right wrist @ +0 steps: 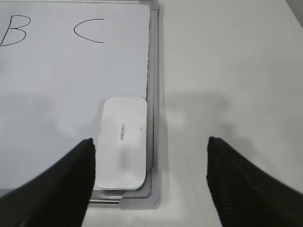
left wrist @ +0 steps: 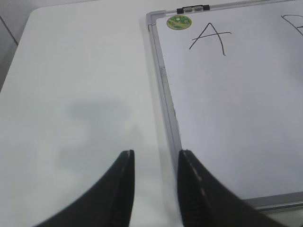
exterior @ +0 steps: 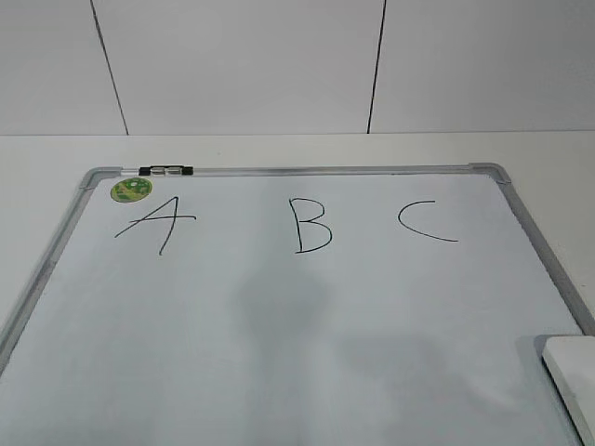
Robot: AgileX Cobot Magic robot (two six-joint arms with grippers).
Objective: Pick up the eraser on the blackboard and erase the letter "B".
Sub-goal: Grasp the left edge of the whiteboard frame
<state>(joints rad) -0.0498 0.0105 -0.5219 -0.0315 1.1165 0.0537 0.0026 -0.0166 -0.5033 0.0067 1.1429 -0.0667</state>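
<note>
The right gripper (right wrist: 150, 153) hovers with fingers (right wrist: 71, 179) spread wide above the eraser (right wrist: 122, 143), which lies flat in the blackboard's (exterior: 279, 353) near right corner, against the frame. The left gripper (left wrist: 155, 163) hangs over the white desk (left wrist: 71, 94) with fingers narrowly parted, gripping nothing. Farther back stands the letter "B" (exterior: 310, 225), intact between "A" (exterior: 156, 221) and "C" (exterior: 426, 221), with a green sticker (exterior: 131, 190) beside "A".

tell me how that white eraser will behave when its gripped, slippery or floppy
The eraser looks like a rigid moulded block, so probably stiff, not floppy. Its smooth, slightly glossy top suggests some slip. Lying flat on the blackboard, it seems unlikely to roll or tip.
</note>
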